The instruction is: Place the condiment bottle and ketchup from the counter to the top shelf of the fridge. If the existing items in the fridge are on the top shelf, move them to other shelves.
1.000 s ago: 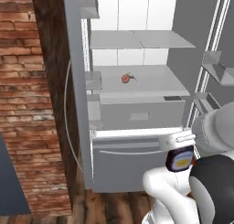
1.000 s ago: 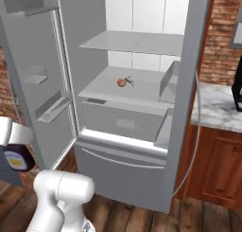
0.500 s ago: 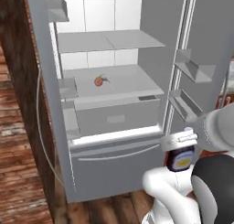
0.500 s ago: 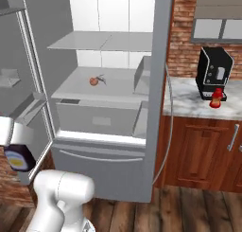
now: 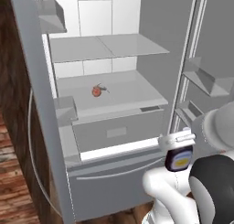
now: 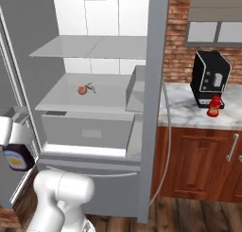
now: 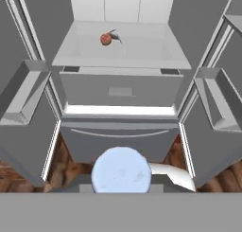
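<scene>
My gripper (image 5: 177,146) is shut on the condiment bottle (image 5: 178,157), a dark bottle with a yellow label, held low in front of the open fridge (image 5: 151,58). The bottle (image 6: 16,157) hangs at the left edge of the right base view; in the hand view its pale round end (image 7: 121,172) faces me. The top shelf (image 5: 105,47) is bare. One shelf lower lie the existing items, a red-orange fruit (image 5: 96,91) and a dark sprig (image 5: 104,88). The ketchup (image 6: 214,107) stands on the counter (image 6: 184,110).
A black coffee machine (image 6: 210,78) stands on the counter just behind the ketchup. Both fridge doors stand open with grey bins (image 7: 24,97) on them. A drawer (image 5: 116,131) sits under the fruit's shelf. Brick wall and wood floor surround the fridge.
The whole picture has shifted, so the base has moved: the fridge interior slid sideways and the counter with the ketchup came into the right base view. The bottle stays gripped.
</scene>
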